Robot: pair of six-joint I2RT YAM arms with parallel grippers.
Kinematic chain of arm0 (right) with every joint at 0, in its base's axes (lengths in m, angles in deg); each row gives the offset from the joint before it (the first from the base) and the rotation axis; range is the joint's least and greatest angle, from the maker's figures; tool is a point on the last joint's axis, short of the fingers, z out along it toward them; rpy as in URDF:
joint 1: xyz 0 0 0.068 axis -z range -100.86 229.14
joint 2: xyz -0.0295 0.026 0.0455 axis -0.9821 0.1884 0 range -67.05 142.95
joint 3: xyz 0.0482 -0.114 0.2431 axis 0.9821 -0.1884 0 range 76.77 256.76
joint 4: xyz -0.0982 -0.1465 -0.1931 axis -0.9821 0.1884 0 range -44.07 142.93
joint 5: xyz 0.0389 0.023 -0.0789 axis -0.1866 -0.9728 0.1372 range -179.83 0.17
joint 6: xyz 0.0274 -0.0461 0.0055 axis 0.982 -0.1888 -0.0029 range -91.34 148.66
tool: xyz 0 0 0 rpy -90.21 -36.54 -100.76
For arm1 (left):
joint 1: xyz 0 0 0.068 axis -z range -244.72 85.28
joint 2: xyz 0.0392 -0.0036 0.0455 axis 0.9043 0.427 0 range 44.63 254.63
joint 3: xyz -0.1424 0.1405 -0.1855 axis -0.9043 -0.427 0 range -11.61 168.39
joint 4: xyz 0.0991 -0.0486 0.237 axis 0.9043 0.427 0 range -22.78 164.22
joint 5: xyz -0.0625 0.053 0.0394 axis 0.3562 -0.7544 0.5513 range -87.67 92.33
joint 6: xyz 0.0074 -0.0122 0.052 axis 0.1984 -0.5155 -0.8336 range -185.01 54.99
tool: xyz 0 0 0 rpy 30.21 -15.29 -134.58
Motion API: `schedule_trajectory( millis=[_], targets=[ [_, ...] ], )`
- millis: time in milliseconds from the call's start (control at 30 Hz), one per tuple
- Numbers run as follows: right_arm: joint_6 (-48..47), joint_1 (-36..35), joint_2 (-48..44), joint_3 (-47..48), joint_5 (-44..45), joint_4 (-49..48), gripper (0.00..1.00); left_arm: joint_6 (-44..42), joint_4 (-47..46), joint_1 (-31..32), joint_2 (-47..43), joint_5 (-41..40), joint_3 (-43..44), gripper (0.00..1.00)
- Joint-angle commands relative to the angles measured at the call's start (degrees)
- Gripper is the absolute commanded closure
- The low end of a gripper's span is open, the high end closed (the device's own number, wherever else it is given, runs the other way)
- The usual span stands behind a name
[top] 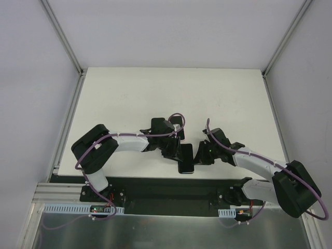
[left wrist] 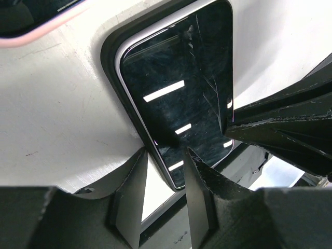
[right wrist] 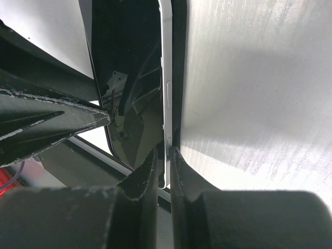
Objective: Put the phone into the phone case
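A white rectangular table (top: 129, 93) carries everything, and the two black-and-white arms reach inward over its near edge, the left arm (top: 127, 141) from the left and the right arm (top: 254, 163) from the right, meeting close to the middle.

Between their tips lies the black glass-fronted phone with a silver frame (top: 186, 155), screen up, close to the table's near edge. In the left wrist view the phone (left wrist: 181, 93) sits within the black soft-rimmed phone case (left wrist: 111, 52), whose rim wraps its far end and one long side. In the right wrist view the phone's silver side (right wrist: 166, 78) still shows above the case wall (right wrist: 179, 52) beside it, so that edge does not look fully seated.

A second dark slab with a pale pink rim (left wrist: 31, 15) lies just beyond the case, apart from it.

The left gripper (left wrist: 163, 171) is spread, its fingers (left wrist: 129, 192) straddling the phone's near corner, one tip at the case side and the other over the glass. The right gripper (right wrist: 165, 166) is clenched to a narrow slit, pinching the phone's silver edge between its fingers (right wrist: 142, 181) near the near end.
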Motion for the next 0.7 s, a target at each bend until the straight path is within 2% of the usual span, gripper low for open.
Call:
schedule_trajectory(
  millis=[0, 200, 300, 533, 667],
  targets=[
    [2.0, -0.8, 2.8, -2.2, -1.6, -5.8, 0.95, 1.5, -3.2, 0.2, 1.5, 1.6, -0.5, 0.68],
    [4.0, -1.8, 4.7, -3.0, -2.4, -8.7, 0.95, 2.7, -5.1, 0.3, 1.4, 2.5, -1.8, 0.74],
    [4.1, -1.9, 4.5, -2.5, -1.2, -7.6, 0.88, 3.2, -5.3, 0.2, 1.0, 2.1, -2.9, 0.77],
    [2.6, -2.0, -2.3, 0.0, 2.5, 0.4, 0.64, 3.5, -5.3, 0.3, 0.4, 0.8, -5.5, 0.81],
    [0.3, -1.8, -7.7, 2.2, 4.8, 5.5, 0.62, 3.6, -5.3, 0.2, 0.5, 0.8, -5.6, 0.81]
  ],
)
